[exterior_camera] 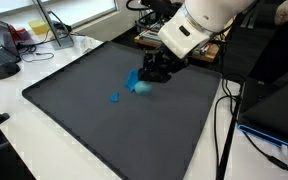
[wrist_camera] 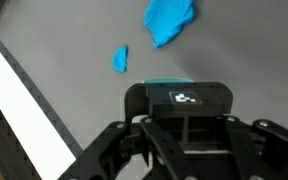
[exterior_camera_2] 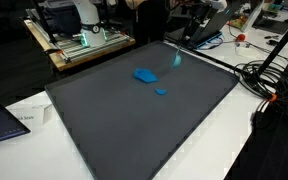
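My gripper point(exterior_camera: 156, 70) hovers well above a dark grey mat point(exterior_camera: 104, 135), just beside a crumpled blue piece point(exterior_camera: 135, 82). That piece also shows in an exterior view point(exterior_camera_2: 144, 74) and in the wrist view point(wrist_camera: 169, 20). A small blue scrap point(exterior_camera: 114, 97) lies close by on the mat, and shows in the wrist view point(wrist_camera: 120, 59) too. A pale teal thing point(exterior_camera_2: 177, 60) sits right at my fingertips; only its edge point(wrist_camera: 170, 80) shows in the wrist view. A black block with a white marker point(wrist_camera: 184, 98) hides my fingertips in the wrist view, but the jaws are most likely closed on the teal thing.
The mat lies on a white table point(exterior_camera: 44, 60). Cables point(exterior_camera: 224, 130) run along one side, and a laptop point(exterior_camera: 279, 110) and clutter stand near the arm's base. A wooden bench with equipment point(exterior_camera_2: 84, 40) stands beyond the mat.
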`<state>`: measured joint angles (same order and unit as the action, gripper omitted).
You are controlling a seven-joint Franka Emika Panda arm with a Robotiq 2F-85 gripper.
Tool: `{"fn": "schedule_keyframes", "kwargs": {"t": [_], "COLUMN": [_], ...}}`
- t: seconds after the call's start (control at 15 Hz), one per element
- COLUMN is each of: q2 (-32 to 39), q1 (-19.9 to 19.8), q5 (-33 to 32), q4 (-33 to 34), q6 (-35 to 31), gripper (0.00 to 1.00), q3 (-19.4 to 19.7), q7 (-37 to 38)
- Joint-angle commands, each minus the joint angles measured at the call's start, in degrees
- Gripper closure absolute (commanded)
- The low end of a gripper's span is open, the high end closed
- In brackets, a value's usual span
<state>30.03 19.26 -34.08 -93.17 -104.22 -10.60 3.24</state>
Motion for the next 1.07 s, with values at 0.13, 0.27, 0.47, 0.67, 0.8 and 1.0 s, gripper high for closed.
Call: {"fn": "schedule_keyframes", "kwargs": {"t": [0.13,0.27,0.47,0.67,0.8,1.0], "q2": [3.8,4.6,5.6,5.7,5.2,4.4], "q1": [-1.0,-1.5,-2.5,-3.9,-5.0,-6.7], "q5": [5.8,7.2,9.2,11.7,13.3,15.9], "q4": [8.0,9.6,11.2,11.8,11.5,10.9], "q6": [3.9,3.7,3.3,2.7,2.1,0.5], "gripper": [0.79,0.79,0.79,0.79,0.79,0.79], "q3": [1.0,1.5,1.9,2.2,2.3,2.4], "q7": [-8.5,-10.2,-11.6,-11.9,-12.0,-11.8]}}
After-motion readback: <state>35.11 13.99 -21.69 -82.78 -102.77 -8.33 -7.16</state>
